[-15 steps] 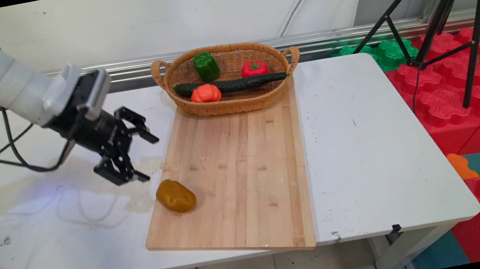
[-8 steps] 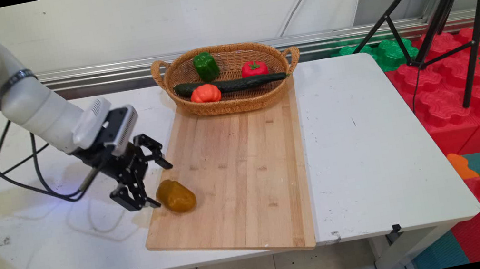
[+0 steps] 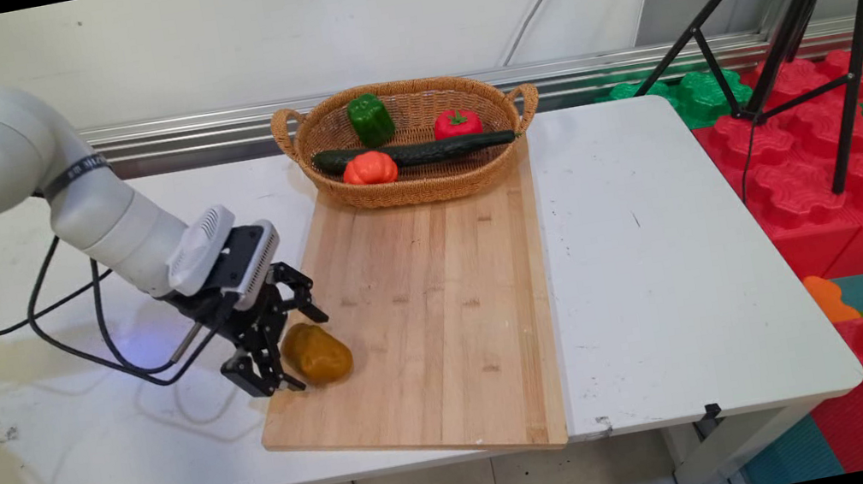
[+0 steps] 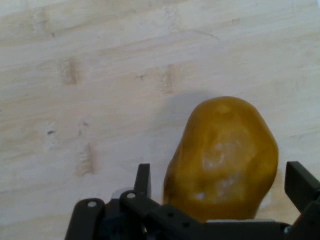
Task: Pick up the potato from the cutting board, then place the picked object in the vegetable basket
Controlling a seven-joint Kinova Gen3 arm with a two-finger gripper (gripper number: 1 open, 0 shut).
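A brownish-yellow potato (image 3: 317,353) lies on the near left corner of a wooden cutting board (image 3: 432,302). My black gripper (image 3: 309,351) has come down at the potato's left end and stands open, one finger on the far side and one on the near side. In the hand view the potato (image 4: 223,159) sits between the two fingers (image 4: 143,180), which straddle it with small gaps on both sides. The board (image 4: 100,75) fills the rest of that view.
A wicker basket (image 3: 415,184) stands at the board's far end, holding a green pepper (image 3: 370,118), a red tomato (image 3: 456,123), a long cucumber (image 3: 417,151) and an orange tomato (image 3: 370,169). Black cables (image 3: 82,332) hang over the table's left. A tripod (image 3: 821,24) stands right.
The gripper has moved right and down towards the near side, from above the bare table to the potato, and now straddles it. The potato has not moved.
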